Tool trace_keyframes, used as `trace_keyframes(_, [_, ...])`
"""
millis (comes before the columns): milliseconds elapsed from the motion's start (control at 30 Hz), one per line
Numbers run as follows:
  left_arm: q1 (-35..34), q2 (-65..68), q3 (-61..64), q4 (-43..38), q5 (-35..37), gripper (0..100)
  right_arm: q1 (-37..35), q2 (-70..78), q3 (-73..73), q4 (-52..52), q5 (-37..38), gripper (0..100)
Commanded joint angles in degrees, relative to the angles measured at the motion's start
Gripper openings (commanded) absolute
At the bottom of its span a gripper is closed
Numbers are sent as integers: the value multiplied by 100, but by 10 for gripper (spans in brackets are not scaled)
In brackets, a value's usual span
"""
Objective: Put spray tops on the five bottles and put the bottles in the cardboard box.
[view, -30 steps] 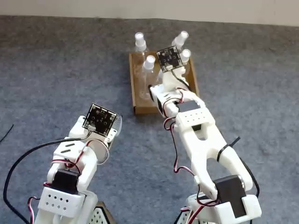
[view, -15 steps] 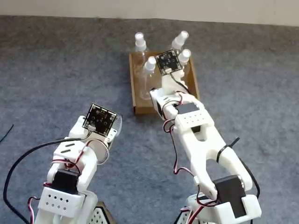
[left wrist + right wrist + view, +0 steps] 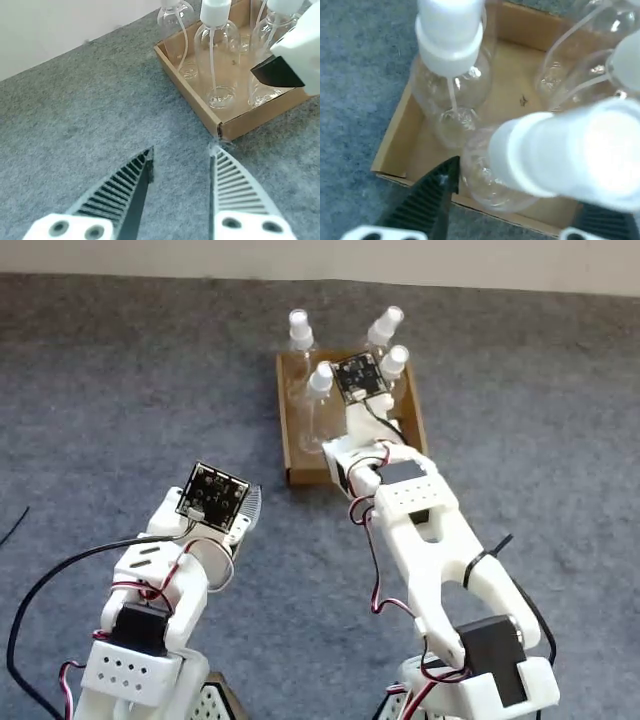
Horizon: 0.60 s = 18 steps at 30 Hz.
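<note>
Over the last second the right arm had drawn its wrist board slightly back toward its own base above the cardboard box. The left arm had kept still.

Grey carpet covered the table beneath both sets of fingers.

Left gripper: the fingers stood well apart with nothing between them, above bare carpet. The cardboard box lay ahead of the fingertips, offset toward the right arm's side. Its near corner was close to one fingertip but apart from it.

Right gripper: the fingers were opening wide around the clear body of a bottle, one finger on each side. That bottle was inside the box, just past the wall nearest the finger bases. It leaned so that its spray top pointed back toward the wrist.

Four other bottles stood upright in the box beyond the right fingertips. Each carried a fitted white cap and a thin dip tube running down inside.
</note>
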Motion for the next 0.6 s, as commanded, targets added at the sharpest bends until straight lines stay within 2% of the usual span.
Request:
trace_keyframes(0, [-57, -75, -22, -141, -53, 165, 48, -75, -101, 22, 44, 322])
trace_keyframes(133, [-57, -75, -22, -141, -53, 165, 48, -330, -171, 127, 44, 322])
trace_keyframes(333, [-57, -75, -13, -141, -53, 165, 48, -1218, -444, 1367, 44, 322])
trace_keyframes(567, [-57, -75, -13, -141, -53, 165, 75, -2343, -365, 2132, 35, 313])
